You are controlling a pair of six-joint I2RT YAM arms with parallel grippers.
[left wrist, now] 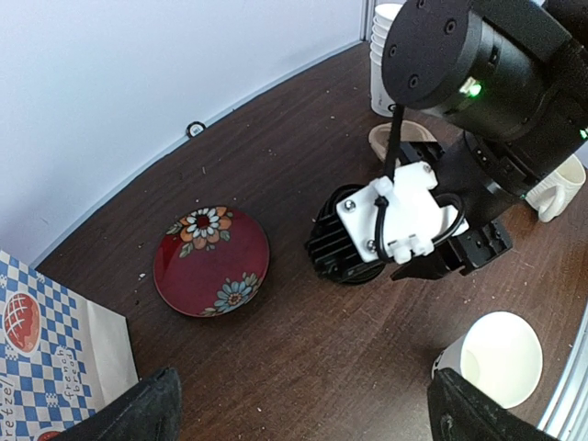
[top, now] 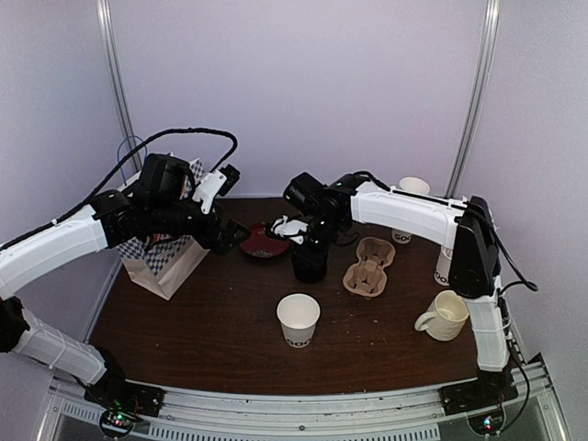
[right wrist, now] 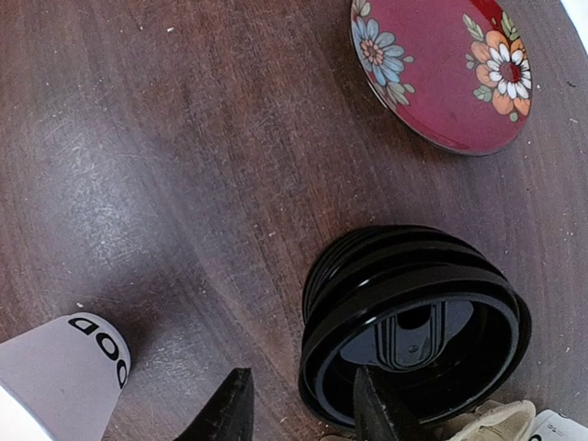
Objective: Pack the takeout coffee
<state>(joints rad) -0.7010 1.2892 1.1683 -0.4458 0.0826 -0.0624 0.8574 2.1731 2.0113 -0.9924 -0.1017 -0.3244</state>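
Right gripper (right wrist: 301,377), fingers apart, straddles the rim of the stack of black lids (right wrist: 413,312), mid-tabletop toward its back edge.

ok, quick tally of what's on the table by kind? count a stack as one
Paper cups (single or stacked): 3
Black lid stack: 1
Pulp carrier: 1
Ceramic mug: 1
Red plate: 1
Paper bag: 1
Total: 8
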